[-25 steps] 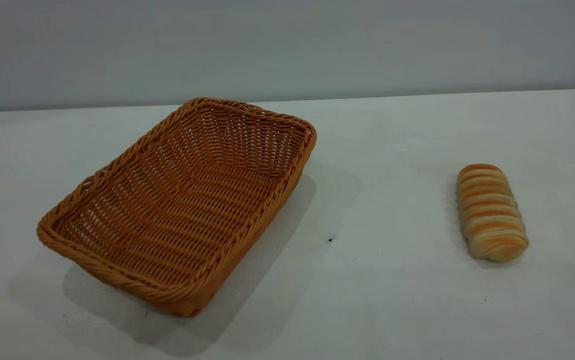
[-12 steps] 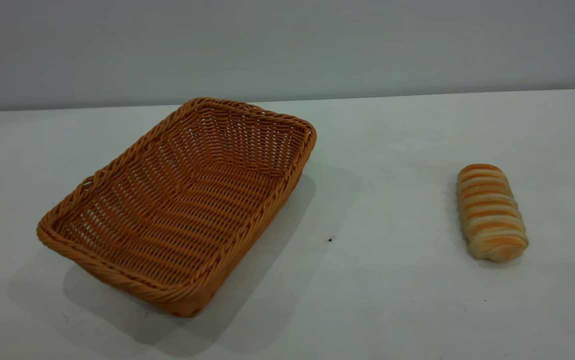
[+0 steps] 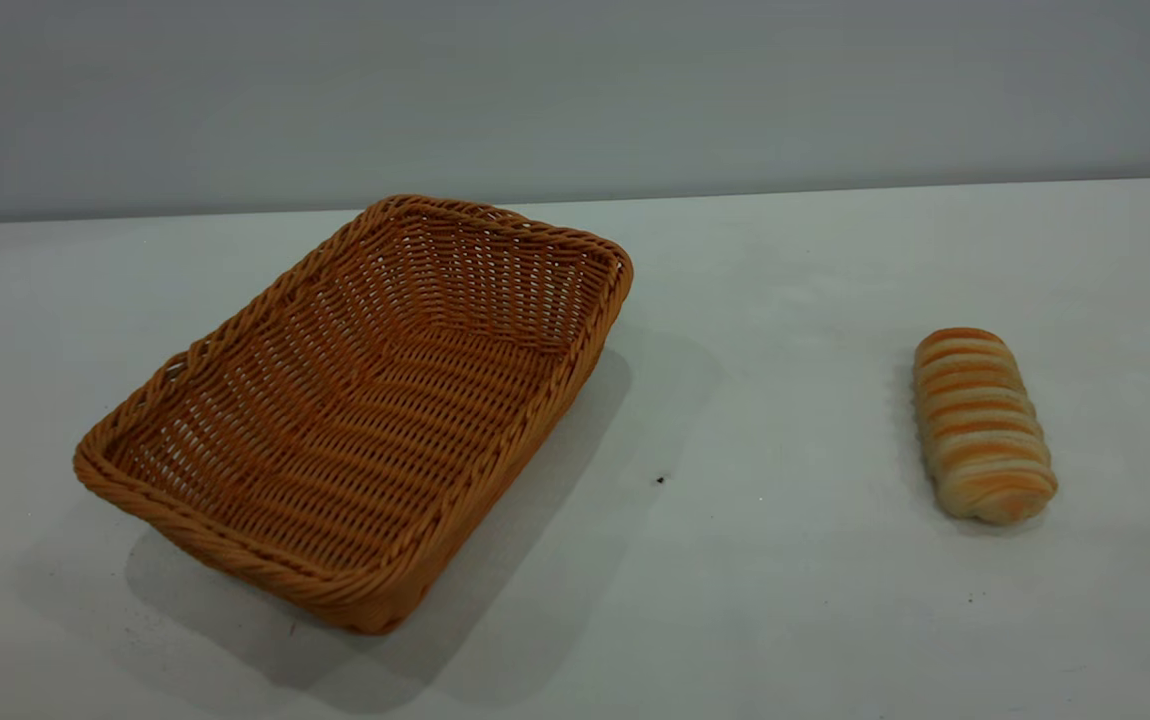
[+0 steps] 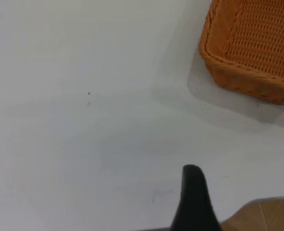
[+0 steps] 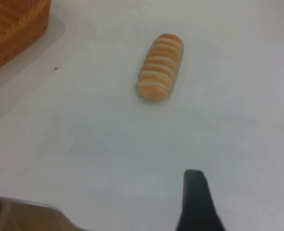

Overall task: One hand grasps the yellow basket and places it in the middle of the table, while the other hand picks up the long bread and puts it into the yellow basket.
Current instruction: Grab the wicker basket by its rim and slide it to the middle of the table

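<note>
Empty yellow basket sits left (slightly askew); striped long bread lies flat, well apart rightward.

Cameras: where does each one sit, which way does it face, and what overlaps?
Exterior: off the rig, angled down at the table; basket left, bread right; no arm shows.
Left wrist: on the left arm, looking down at a basket corner; one black finger shows.
Right wrist: on the right arm, facing the bread; one black finger shows.
Shared: the basket appears in all three.
</note>
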Action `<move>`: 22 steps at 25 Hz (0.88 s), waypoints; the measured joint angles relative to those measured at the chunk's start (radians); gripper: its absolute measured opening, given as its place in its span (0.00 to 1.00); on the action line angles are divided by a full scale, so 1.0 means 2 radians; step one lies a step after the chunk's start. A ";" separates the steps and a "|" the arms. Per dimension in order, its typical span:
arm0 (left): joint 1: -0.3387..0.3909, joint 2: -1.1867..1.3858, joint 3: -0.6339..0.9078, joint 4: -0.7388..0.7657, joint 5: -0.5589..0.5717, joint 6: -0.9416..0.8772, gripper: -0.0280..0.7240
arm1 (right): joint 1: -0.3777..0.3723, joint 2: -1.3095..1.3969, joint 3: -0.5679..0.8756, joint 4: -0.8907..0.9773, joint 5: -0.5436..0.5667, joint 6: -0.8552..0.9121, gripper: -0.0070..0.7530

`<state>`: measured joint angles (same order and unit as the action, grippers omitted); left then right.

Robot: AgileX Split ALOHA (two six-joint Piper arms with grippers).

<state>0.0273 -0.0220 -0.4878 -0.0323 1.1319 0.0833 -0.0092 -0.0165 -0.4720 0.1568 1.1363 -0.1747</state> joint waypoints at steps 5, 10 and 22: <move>0.000 0.005 -0.008 0.000 -0.001 -0.004 0.81 | 0.000 0.000 -0.004 -0.001 -0.009 0.019 0.71; 0.000 0.113 -0.062 0.001 -0.013 -0.042 0.81 | 0.000 0.060 -0.025 0.011 -0.069 0.016 0.71; 0.000 0.511 -0.094 -0.090 -0.179 -0.139 0.81 | 0.000 0.425 -0.051 0.297 -0.284 -0.273 0.71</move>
<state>0.0273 1.0003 -0.6750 -0.2132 0.7734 -0.1939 -0.0092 0.8330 -0.5737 0.7506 0.5675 -0.7213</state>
